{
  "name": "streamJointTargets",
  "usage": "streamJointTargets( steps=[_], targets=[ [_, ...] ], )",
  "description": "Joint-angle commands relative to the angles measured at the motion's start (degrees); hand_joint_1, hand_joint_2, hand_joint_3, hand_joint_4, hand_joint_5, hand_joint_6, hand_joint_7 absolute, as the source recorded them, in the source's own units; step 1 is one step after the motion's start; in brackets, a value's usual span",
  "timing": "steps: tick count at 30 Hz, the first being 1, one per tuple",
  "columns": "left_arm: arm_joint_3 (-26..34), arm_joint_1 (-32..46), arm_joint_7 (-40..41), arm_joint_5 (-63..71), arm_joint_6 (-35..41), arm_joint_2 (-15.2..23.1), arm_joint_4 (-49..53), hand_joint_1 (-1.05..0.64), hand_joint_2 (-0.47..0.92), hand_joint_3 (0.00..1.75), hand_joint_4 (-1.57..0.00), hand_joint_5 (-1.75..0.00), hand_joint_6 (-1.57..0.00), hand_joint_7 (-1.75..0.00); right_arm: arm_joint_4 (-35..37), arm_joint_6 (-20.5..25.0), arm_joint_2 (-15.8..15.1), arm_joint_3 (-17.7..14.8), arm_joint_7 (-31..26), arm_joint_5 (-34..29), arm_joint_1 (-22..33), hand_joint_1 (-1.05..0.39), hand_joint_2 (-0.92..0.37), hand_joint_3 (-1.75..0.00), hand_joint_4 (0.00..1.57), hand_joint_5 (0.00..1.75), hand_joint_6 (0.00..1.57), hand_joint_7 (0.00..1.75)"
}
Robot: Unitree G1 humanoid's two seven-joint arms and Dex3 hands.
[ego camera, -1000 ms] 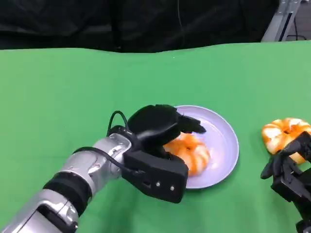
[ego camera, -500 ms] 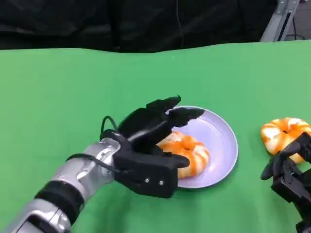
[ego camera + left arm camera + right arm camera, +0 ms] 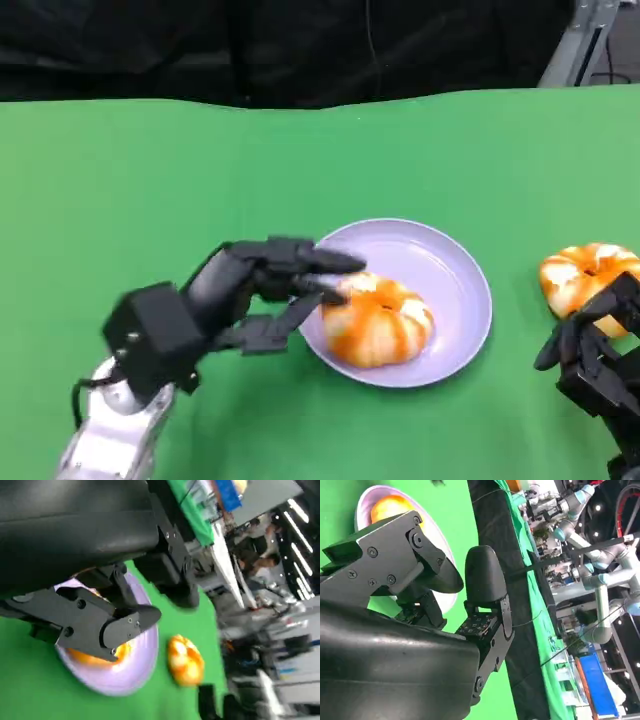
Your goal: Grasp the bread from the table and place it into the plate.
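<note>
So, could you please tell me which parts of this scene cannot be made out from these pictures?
- Left hand, head view: motion-blurred; whether its fingertips touch the bread on the plate is unclear.
- Second bread, head view: partly hidden by the right hand.
- Right hand, head view: cut off by the picture's edge, so its fingers' state is uncertain.
- Lavender plate, left wrist view: largely covered by the hand's own fingers.
- Background, left wrist view: blurred.

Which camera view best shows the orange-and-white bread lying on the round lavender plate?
The head view: the orange-and-white bread lies whole on the round lavender plate. In the left wrist view black fingers cover most of it; the right wrist view catches only its top.
</note>
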Motion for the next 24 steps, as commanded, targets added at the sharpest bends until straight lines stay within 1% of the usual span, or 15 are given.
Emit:
streamJointTargets(
  steps=[1, 2, 3, 4, 5, 7, 10, 12, 14, 15, 17, 19, 21, 24],
  targets=[
    [3.2, 6.1, -4.0, -4.0, 4.1, 1.6, -6.6, -0.06, 0.47, 1.36, -0.89, -1.64, -0.92, -1.4, -0.7, 0.4, -0.8, -0.4, 0.0, 0.5, 0.2, -0.07, -0.51, -1.29, 0.88, 1.75, 0.74, 1.63],
    [3.6, 6.7, -4.5, -4.2, 4.6, 1.5, -7.2, -0.06, 0.46, 1.38, -0.88, -1.68, -0.89, -1.48, -0.7, 0.4, -0.8, -0.5, -0.1, 0.5, 0.2, -0.08, -0.51, -1.29, 0.88, 1.75, 0.74, 1.63],
    [3.9, 6.9, -4.9, -4.2, 5.0, 1.3, -7.6, -0.06, 0.46, 1.39, -0.88, -1.7, -0.87, -1.5, -0.7, 0.5, -0.8, -0.5, -0.1, 0.5, 0.2, -0.08, -0.5, -1.29, 0.88, 1.75, 0.74, 1.62],
    [5.3, 8.3, -6.4, -7.6, 7.6, 0.5, -8.2, -0.06, 0.45, 1.4, -0.87, -1.71, -0.87, -1.52, -0.7, 0.7, -0.9, -0.6, 0.0, 0.6, 0.2, -0.08, -0.5, -1.29, 0.88, 1.75, 0.74, 1.62],
    [6.8, 9.7, -8.3, -11.2, 10.5, -0.1, -8.6, -0.1, 0.47, 1.36, -0.92, -1.73, -0.89, -1.58, -0.7, 0.8, -1.1, -0.7, 0.0, 0.6, 0.2, -0.07, -0.51, -1.28, 0.87, 1.75, 0.74, 1.62],
    [9.5, 11.9, -11.8, -17.9, 16.5, -1.0, -9.5, -0.14, 0.54, 1.21, -0.97, -1.74, -0.9, -1.64, -0.6, 0.9, -1.2, -0.7, -0.1, 0.3, 0.1, -0.07, -0.51, -1.28, 0.87, 1.75, 0.74, 1.62],
    [11.9, 13.6, -14.4, -22.3, 23.0, -0.9, -10.5, -0.16, 0.59, 1.08, -1.0, -1.75, -0.92, -1.65, -0.7, 1.1, -1.1, -0.8, -0.2, 0.4, 0.2, -0.07, -0.51, -1.28, 0.87, 1.75, 0.74, 1.61],
    [12.9, 14.1, -15.2, -23.0, 25.4, -0.8, -11.1, -0.17, 0.61, 1.04, -1.0, -1.75, -0.93, -1.65, -0.9, 1.2, -1.1, -0.8, -0.3, 0.4, 0.2, -0.07, -0.51, -1.28, 0.87, 1.75, 0.74, 1.61],
    [13.6, 14.2, -15.5, -22.8, 26.5, -1.1, -11.5, -0.17, 0.61, 1.03, -1.0, -1.75, -0.93, -1.65, -0.9, 1.3, -1.1, -0.8, -0.3, 0.4, 0.2, -0.07, -0.51, -1.28, 0.87, 1.75, 0.75, 1.6],
    [14.4, 14.2, -18.1, -23.6, 27.4, -0.2, -10.1, -0.18, 0.62, 1.01, -1.0, -1.75, -0.93, -1.65, -1.0, 1.2, -1.0, -0.7, -0.2, 0.5, 0.3, -0.07, -0.51, -1.28, 0.87, 1.75, 0.75, 1.6],
    [16.2, 13.6, -23.7, -25.6, 30.1, 1.4, -6.4, -0.2, 0.7, 0.87, -0.96, -1.75, -0.91, -1.66, -1.2, 1.1, -1.0, -0.7, -0.1, 0.5, 0.6, -0.06, -0.51, -1.28, 0.87, 1.75, 0.75, 1.6],
    [17.6, 12.9, -26.8, -26.2, 31.7, 1.9, -4.1, -0.21, 0.73, 0.82, -0.95, -1.75, -0.91, -1.65, -1.4, 1.2, -0.9, -0.7, -0.1, 0.6, 0.7, -0.06, -0.51, -1.29, 0.87, 1.75, 0.75, 1.6],
    [18.6, 12.3, -28.6, -26.2, 32.6, 2.0, -2.6, -0.2, 0.73, 0.78, -0.94, -1.75, -0.9, -1.65, -1.5, 1.3, -0.9, -0.8, -0.2, 0.7, 0.7, -0.07, -0.51, -1.28, 0.87, 1.75, 0.75, 1.6],
    [19.7, 11.8, -29.8, -25.5, 33.0, 1.6, -1.9, -0.2, 0.74, 0.76, -0.93, -1.75, -0.9, -1.65, -1.5, 1.3, -0.8, -0.8, -0.2, 0.7, 0.7, -0.07, -0.51, -1.28, 0.87, 1.75, 0.75, 1.6]
  ],
)
